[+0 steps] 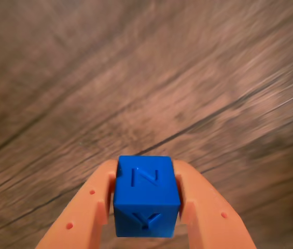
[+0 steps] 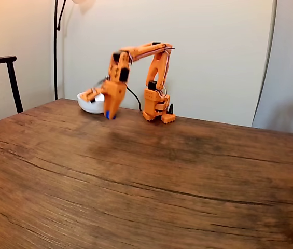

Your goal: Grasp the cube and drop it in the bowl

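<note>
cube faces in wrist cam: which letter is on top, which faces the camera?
On the cube, held in the gripper, N is embossed on the top face; Y is on the lower, camera-facing face.

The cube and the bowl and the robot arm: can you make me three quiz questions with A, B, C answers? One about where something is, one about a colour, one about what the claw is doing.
1. Where is the bowl in the fixed view?
A. Left of the arm's base
B. Right of the arm's base
C. On the chair

2. What colour is the cube?
A. Red
B. Blue
C. Green

3. What is the gripper doing?
A. Open, holding nothing
B. Squeezing the bowl
C. Shut on the cube

Answers:
1 A, the white bowl sits on the table left of the orange base.
2 B, the wrist view shows it bright blue.
3 C, both orange fingers press the cube's sides.
</note>
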Action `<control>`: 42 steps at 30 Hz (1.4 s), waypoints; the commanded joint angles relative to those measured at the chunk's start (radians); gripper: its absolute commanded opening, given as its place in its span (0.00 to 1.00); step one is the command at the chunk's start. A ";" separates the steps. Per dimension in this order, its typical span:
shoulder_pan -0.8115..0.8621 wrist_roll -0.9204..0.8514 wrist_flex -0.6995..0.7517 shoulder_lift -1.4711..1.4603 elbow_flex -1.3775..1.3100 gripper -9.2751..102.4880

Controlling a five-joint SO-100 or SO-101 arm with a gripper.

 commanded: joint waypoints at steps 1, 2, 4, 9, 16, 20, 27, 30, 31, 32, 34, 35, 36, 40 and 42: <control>-0.006 0.040 0.103 0.014 -0.187 0.13; -0.005 0.051 0.140 0.014 -0.227 0.13; 0.005 0.067 0.212 0.014 -0.296 0.13; 0.034 0.124 0.356 0.020 -0.422 0.13; 0.202 0.239 0.419 0.229 -0.425 0.13; 0.333 0.327 0.462 0.357 -0.425 0.13; 0.512 0.419 0.482 0.469 -0.425 0.13; 0.583 0.445 0.456 0.479 -0.405 0.13; 0.603 0.456 0.442 0.479 -0.391 0.13; 0.623 0.463 0.422 0.479 -0.373 0.13; 0.652 0.483 0.374 0.479 -0.327 0.13; 0.666 0.494 0.344 0.479 -0.302 0.13; 0.680 0.505 0.308 0.479 -0.275 0.13; 0.742 0.535 0.161 0.479 -0.156 0.13; 0.775 0.551 0.086 0.479 -0.084 0.13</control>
